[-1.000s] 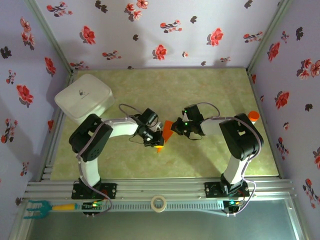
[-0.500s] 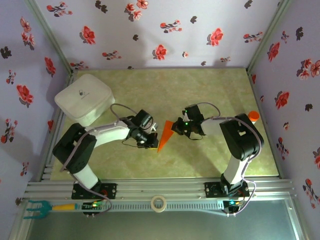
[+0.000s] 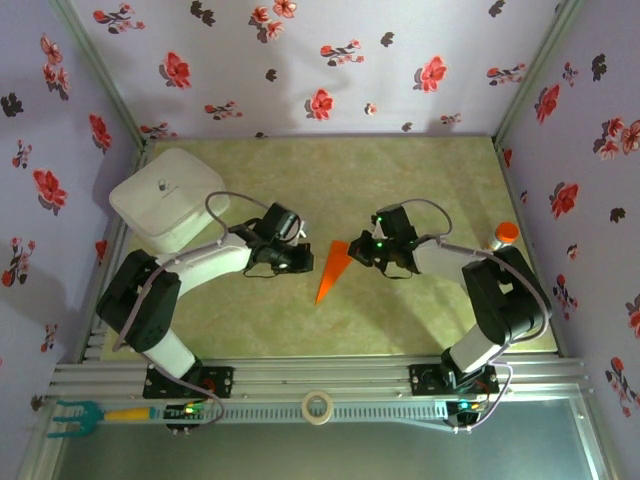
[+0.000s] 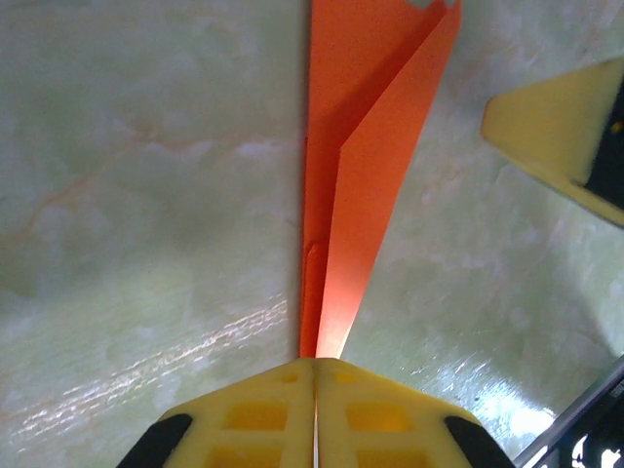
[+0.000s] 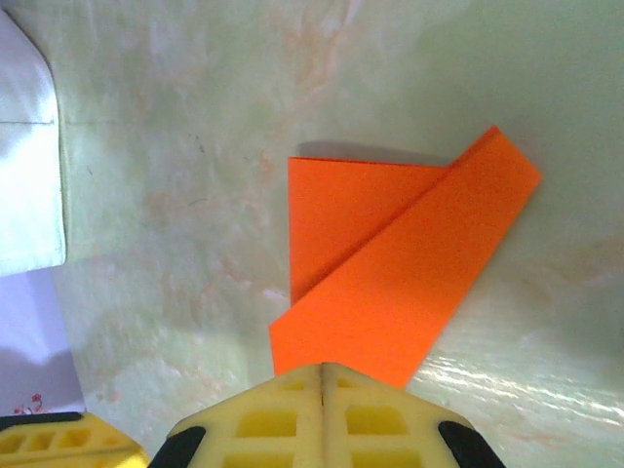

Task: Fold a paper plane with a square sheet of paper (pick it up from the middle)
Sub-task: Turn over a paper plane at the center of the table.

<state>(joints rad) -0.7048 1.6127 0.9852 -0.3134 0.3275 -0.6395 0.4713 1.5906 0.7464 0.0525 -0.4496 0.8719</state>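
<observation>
The paper plane (image 3: 332,268), a narrow bright orange dart with layered flaps, lies flat on the table's middle, its point toward the near edge. My left gripper (image 3: 303,262) is shut just left of it. In the left wrist view the plane (image 4: 366,127) narrows down to the shut left gripper (image 4: 315,363). My right gripper (image 3: 358,254) is shut at the plane's wide end. In the right wrist view the plane's (image 5: 390,263) near edge slips under the shut right gripper (image 5: 323,368); I cannot tell whether it pinches the paper.
A white lidded box (image 3: 165,198) stands at the back left. A small orange-capped bottle (image 3: 505,233) stands by the right edge. A tape roll (image 3: 318,407) and a teal-headed tool (image 3: 70,418) lie on the front rail. The green marbled table (image 3: 400,180) is walled in on three sides.
My left gripper has drawn away from the plane's point, moving up and left beside it. The right arm's elbow swung outward and its gripper rose slightly. The plane now lies flat.
</observation>
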